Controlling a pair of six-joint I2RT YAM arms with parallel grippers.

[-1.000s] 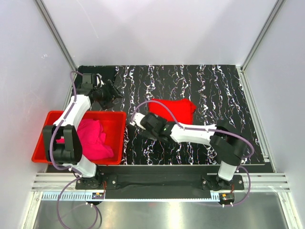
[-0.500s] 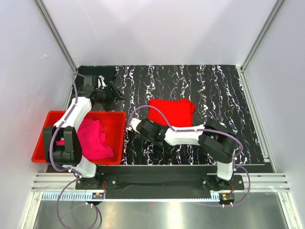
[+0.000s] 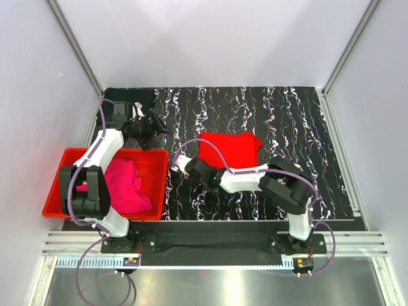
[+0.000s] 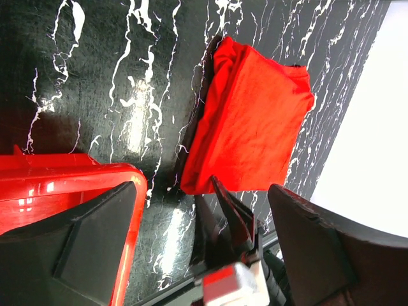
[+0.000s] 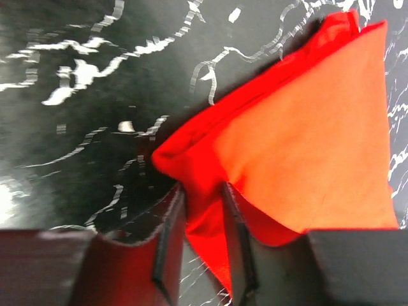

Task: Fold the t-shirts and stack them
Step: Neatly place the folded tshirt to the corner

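The bright red t-shirt [image 3: 231, 148] lies folded on the black marbled table [image 3: 287, 121]. It also shows in the left wrist view [image 4: 252, 121] and the right wrist view [image 5: 306, 140]. My right gripper [image 3: 199, 167] is at the shirt's near left corner, and its jaws are closing on a fold of the red cloth [image 5: 203, 191]. The magenta pink t-shirt [image 3: 124, 185] lies crumpled in the red bin [image 3: 115, 151]. My left gripper [image 3: 155, 124] hangs open and empty over the back left of the table. The black t-shirt lies at the table's back left.
The red plastic bin stands at the table's left near edge, and its corner shows in the left wrist view [image 4: 64, 175]. White walls enclose the table on three sides. The right arm's elbow [image 3: 287, 185] sits low over the table's near right.
My right gripper has come down close to the table, with its elbow drawn in. The left gripper has edged right and toward the near edge. The red shirt has not visibly moved.
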